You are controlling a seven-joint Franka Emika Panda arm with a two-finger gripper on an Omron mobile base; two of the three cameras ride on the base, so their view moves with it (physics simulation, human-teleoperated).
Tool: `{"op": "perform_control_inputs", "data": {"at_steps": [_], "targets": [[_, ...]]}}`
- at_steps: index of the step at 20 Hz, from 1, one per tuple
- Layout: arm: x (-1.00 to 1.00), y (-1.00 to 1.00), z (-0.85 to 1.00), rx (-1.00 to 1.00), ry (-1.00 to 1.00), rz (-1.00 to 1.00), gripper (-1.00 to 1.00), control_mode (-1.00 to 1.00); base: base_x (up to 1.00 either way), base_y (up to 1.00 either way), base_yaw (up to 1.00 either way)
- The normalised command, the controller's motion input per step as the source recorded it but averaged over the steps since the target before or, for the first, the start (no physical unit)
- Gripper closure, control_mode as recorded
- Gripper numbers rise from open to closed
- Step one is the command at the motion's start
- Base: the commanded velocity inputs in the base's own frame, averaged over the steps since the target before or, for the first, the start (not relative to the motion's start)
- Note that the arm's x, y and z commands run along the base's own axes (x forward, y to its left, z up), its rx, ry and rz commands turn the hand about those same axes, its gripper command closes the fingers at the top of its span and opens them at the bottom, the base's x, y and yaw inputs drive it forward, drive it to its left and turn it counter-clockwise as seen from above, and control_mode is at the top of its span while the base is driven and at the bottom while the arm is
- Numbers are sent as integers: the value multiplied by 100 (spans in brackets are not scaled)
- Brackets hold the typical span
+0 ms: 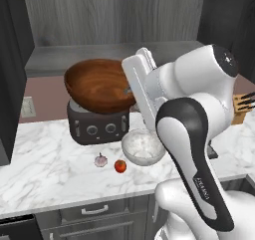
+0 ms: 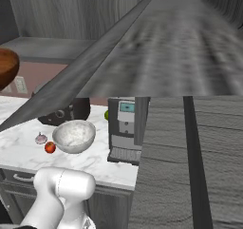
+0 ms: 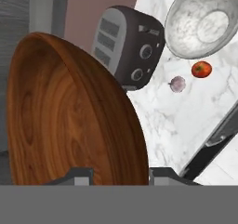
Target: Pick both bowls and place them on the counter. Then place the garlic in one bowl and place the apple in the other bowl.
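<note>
Above the toaster [image 1: 98,124] we hold the wooden bowl [image 1: 99,84] by its rim, gripper [image 3: 119,174] clamped (white bowl [image 1: 143,146] already on the counter [image 1: 45,154]).

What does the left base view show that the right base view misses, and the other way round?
Left base view alone: the knife block at the right edge and the end effector at the rim of the brown wooden bowl, held in the air above the toaster. Right base view alone: a coffee machine and a small green fruit. Both: the white marbled bowl, garlic and apple on the counter.
</note>
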Motion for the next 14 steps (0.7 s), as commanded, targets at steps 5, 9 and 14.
{"op": "perform_control_inputs", "data": {"at_steps": [5,9,14], "targets": [[-1,0,-43,-11,13,11,100,-100,0,0,0],[0,0,-46,-8,10,9,100,-100,0,0,0],[1,4,-48,-3,0,14,100,-100,0,0,0]]}}
